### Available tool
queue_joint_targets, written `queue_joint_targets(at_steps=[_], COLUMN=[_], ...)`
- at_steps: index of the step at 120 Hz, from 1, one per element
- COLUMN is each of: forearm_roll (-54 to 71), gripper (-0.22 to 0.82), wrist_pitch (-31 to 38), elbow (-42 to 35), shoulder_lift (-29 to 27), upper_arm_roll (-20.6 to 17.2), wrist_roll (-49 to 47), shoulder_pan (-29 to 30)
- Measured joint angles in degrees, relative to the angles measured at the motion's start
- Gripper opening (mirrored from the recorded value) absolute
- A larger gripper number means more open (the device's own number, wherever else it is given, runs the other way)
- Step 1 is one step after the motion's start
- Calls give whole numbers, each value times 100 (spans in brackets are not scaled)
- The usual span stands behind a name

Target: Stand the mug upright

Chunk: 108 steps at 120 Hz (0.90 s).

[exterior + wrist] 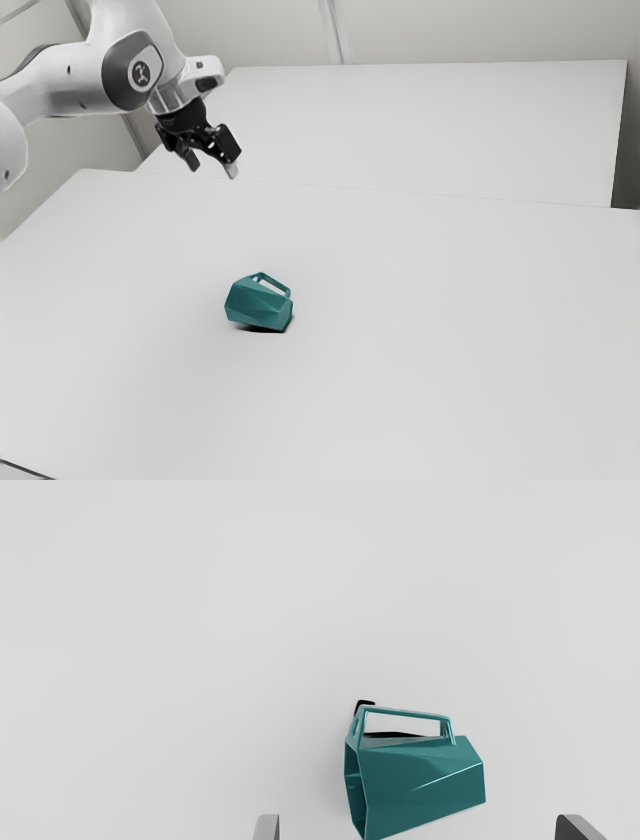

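Nearest, the tabletop [430,370] runs out smooth, matte & off-white, w/ hardly any grain. The mug [258,304] lies on its side there, well in from the far edge & well clear of the far corner at the exterior view's left. So not upright; that's prob the whole job left. It rests steady, prob b/c its body is faceted, not round: a flat face down should stop it rolling, tho a bump could still tip or slide it. Teal, slight sheen, looks like glazed ceramic or hard plastic, can't tell which. Mouth [356,790] opens sideways, toward one finger's side; angular handle [406,713] sticks out from the body roughly toward the far edge, can't tell if it touches down

Farther & higher, the tool [212,168] hangs above the tabletop, nearer the far edge than the mug is. It's wide, nothing held: fingers [266,829] well apart, prob so they can straddle the body. Next calls for lowering over the mug, a grip, a lift & a turn to bring the base down; a loose grip on slanted faces could slip

Behind, glossy white arm [130,75], then a plain white slab [430,130] past the far edge, & pale wall [450,30] beyond
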Motion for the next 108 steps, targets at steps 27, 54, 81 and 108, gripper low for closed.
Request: queue_joint_targets(at_steps=[27,54,81,108], forearm_roll=[-709,-2378,-2990,-3057], gripper=[60,60,60,60], wrist_pitch=[91,445,19,-451], elbow=[-118,-998,-1192,-1482], shoulder_lift=[134,276,786,949], upper_arm_roll=[157,181,162,131], wrist_roll=[90,599,1476,2462], shoulder_pan=[73,680,1068,1172])
